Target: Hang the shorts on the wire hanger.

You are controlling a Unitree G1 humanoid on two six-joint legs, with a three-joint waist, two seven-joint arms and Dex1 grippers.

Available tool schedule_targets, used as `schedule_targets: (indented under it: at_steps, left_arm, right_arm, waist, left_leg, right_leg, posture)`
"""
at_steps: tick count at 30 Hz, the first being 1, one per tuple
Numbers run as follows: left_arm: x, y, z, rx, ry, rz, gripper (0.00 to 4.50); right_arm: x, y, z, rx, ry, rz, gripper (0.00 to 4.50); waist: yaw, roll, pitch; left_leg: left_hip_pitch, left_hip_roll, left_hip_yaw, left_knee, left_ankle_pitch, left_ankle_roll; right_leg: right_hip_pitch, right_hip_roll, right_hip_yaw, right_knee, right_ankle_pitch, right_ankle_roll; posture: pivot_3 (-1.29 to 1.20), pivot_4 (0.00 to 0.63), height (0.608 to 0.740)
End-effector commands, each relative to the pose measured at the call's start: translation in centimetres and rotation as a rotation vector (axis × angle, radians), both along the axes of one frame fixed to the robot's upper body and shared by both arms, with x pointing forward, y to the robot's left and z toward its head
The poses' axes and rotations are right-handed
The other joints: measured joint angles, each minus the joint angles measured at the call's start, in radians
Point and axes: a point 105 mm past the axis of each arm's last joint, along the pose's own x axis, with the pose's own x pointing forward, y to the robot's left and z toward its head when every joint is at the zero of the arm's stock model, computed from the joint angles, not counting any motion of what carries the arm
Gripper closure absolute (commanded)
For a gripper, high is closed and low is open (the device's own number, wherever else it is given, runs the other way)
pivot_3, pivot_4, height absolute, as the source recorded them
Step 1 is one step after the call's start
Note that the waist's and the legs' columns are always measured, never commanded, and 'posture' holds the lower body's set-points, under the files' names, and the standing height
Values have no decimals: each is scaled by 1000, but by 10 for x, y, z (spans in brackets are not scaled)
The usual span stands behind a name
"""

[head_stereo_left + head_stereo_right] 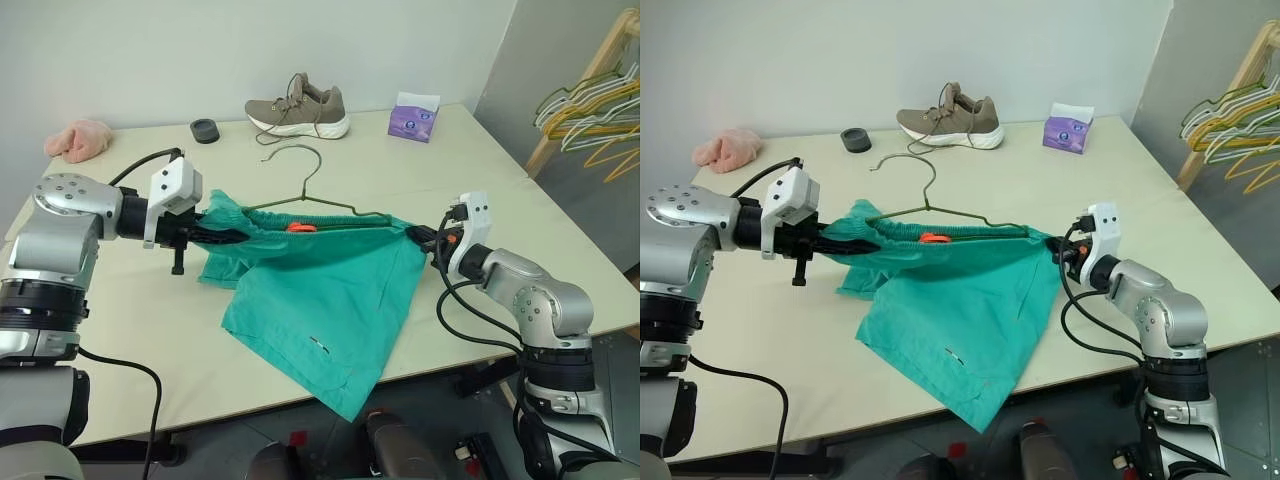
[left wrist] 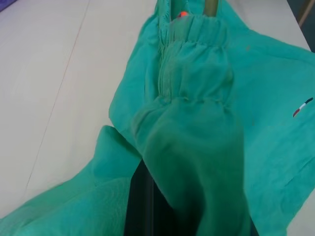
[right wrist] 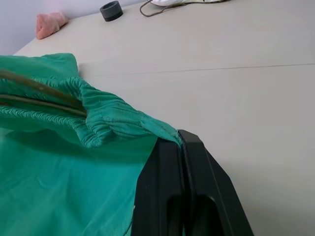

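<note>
Head views showed teal-green thin fabric shorts (image 1: 320,290) stretched left-to-right between both arms above beige table (image 1: 480,170), leg hanging off near edge. Left gripper (image 1: 222,233) pinched left end of gathered waistband, jaws pressed together on fabric. Right gripper (image 3: 183,147) clamped right end, fingers closed tight. Thin olive-grey wire hanger (image 1: 300,195) lay along waistband, bar apparently inside it, hook pointing far. Long axes roughly parallel. Farther back, well apart: brown sneaker (image 1: 298,108), black puck (image 1: 205,130), purple tissue pack (image 1: 414,116), pink fluffy cloth (image 1: 78,138). Nothing blocking.
</note>
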Motion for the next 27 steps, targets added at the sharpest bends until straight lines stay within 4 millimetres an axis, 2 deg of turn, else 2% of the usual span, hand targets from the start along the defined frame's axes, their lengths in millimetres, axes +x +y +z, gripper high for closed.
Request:
schedule_targets:
  at_steps: [1,3,6,12,15,17,20,25,27]
  left_arm:
    - [3,30,12,73,-48,119,4500]
    - [5,33,10,90,-56,133,4500]
    - [8,31,7,87,-66,135,4500]
    - [8,1,-8,35,-39,49,4500]
    - [7,-16,-14,9,-27,4,4500]
    - [7,-27,-17,-10,-21,-22,4500]
    - [3,-38,-20,-33,1,-53,4500]
    - [-4,-48,-27,-35,33,-85,4500]
    - [-5,-49,-28,-32,38,-89,4500]
  right_arm:
    - [5,-49,10,-49,-36,-198,4474]
    - [4,-48,11,-57,-43,-190,4474]
    - [0,-37,16,-114,-81,-130,4474]
    - [-16,20,40,-182,-197,95,4474]
    - [-29,39,45,-203,-220,213,4474]
    - [-36,44,44,-254,-233,276,4474]
    - [-40,43,43,-351,-266,303,3865]
    - [-51,38,41,-473,-300,380,2205]
    - [-59,29,36,-549,-276,432,1488]
  waist:
    - [0,0,0]
    - [0,0,0]
    - [0,0,0]
    - [-1,0,0]
    - [0,0,0]
    - [3,0,0]
    - [4,0,0]
    - [1,0,0]
    - [1,0,0]
  left_leg:
    - [0,0,0,0,0,0]
    - [0,0,0,0,0,0]
    - [0,0,0,0,0,0]
    - [0,0,0,0,0,0]
    - [0,0,0,0,0,0]
    - [-1,0,0,0,0,0]
    - [-2,0,-1,0,0,0]
    - [-2,0,-1,0,0,0]
    - [-2,0,-1,0,0,0]
  right_leg:
    - [0,0,0,0,0,0]
    - [0,0,0,0,0,0]
    - [0,0,0,0,0,0]
    - [0,0,0,0,0,0]
    - [0,0,0,0,0,0]
    - [0,0,-1,-1,0,0]
    - [0,0,-2,-3,0,0]
    - [0,0,-1,-4,0,0]
    - [0,0,-1,-3,0,0]
  posture:
    - [-196,96,740]
    - [-195,96,740]
    - [-195,97,740]
    - [-201,98,740]
    - [-205,98,740]
    - [-210,98,740]
    - [-215,97,740]
    - [-220,96,740]
    - [-222,95,740]
